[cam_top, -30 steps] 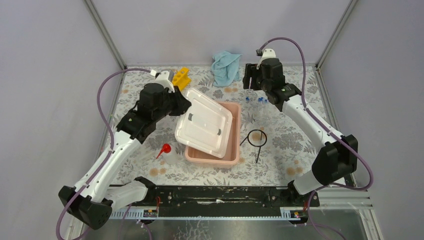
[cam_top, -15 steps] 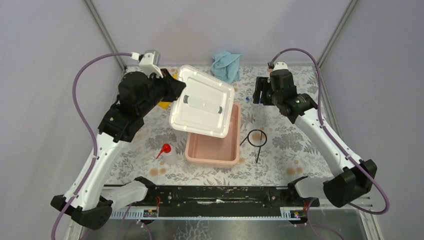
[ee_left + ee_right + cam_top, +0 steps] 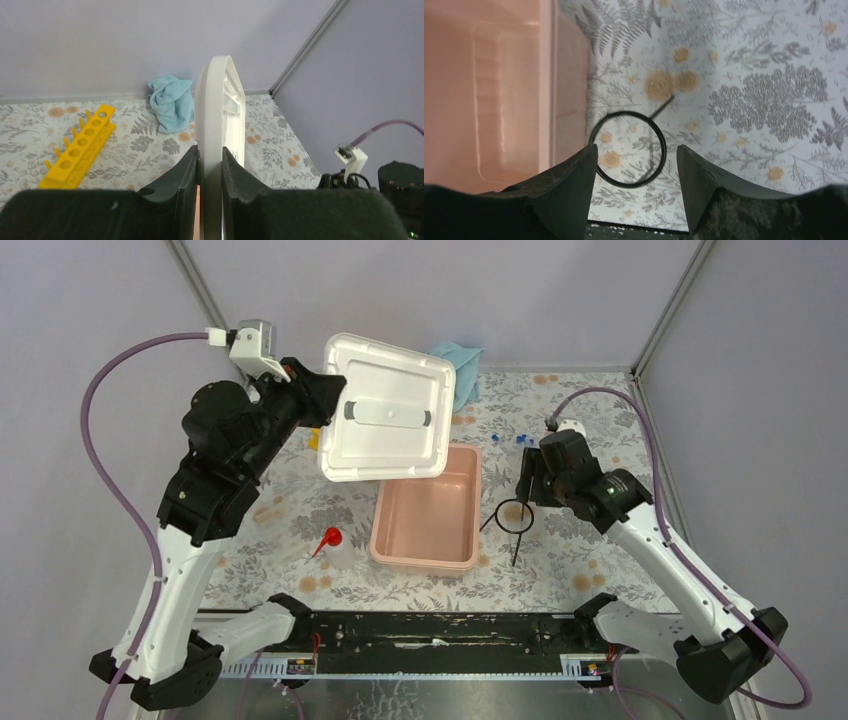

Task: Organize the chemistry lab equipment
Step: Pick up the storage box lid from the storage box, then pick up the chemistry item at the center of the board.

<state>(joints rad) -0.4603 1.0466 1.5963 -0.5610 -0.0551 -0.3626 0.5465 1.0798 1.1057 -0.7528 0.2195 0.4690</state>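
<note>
My left gripper [image 3: 325, 400] is shut on the edge of a white lid [image 3: 385, 410] and holds it up above the back left of the table; in the left wrist view the lid [image 3: 220, 100] stands edge-on between my fingers [image 3: 210, 150]. The yellow test-tube rack [image 3: 77, 147] lies on the table behind it. My right gripper [image 3: 525, 485] is open just above the black wire ring [image 3: 513, 516]; the ring [image 3: 626, 113] stands on its legs just ahead of my open fingertips [image 3: 636, 152]. Tiny blue-capped tubes [image 3: 520, 439] lie further back. The red-spouted bottle [image 3: 335, 545] lies at the front left.
An open pink bin [image 3: 380, 515] sits mid-table, empty, its wall [image 3: 549, 90] just left of the ring. A blue cloth [image 3: 462, 365] lies at the back edge, also in the left wrist view [image 3: 172, 102]. Frame posts stand at both back corners.
My left arm has lifted the white lid off the pink bin, up and back to the left. My right arm has come from the back right down to over the wire ring.
</note>
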